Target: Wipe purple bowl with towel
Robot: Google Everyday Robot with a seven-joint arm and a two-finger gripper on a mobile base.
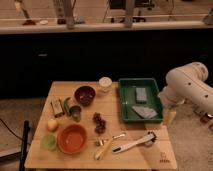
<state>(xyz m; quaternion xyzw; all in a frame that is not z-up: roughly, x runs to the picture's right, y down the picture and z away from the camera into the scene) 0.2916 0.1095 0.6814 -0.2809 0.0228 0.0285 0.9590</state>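
At far centre of wooden table point(135, 160), noted purple bowl point(84, 95) standing upright, with white cup point(105, 83) just to its right. Found towel point(144, 112) lying flat in near part of green tray point(122, 102) at far right, dark grey block point(140, 93) beyond it. Located gripper point(169, 116) below white arm point(187, 87), just off tray's near-right corner; recorded as spread wide, gripping nothing. Logged orange bowl point(72, 138) and light-green bowl point(49, 142) at near left, well apart from purple bowl. Observed small printed mark point(164, 161) at table's near-right corner and label on small box point(57, 107); could not read either.
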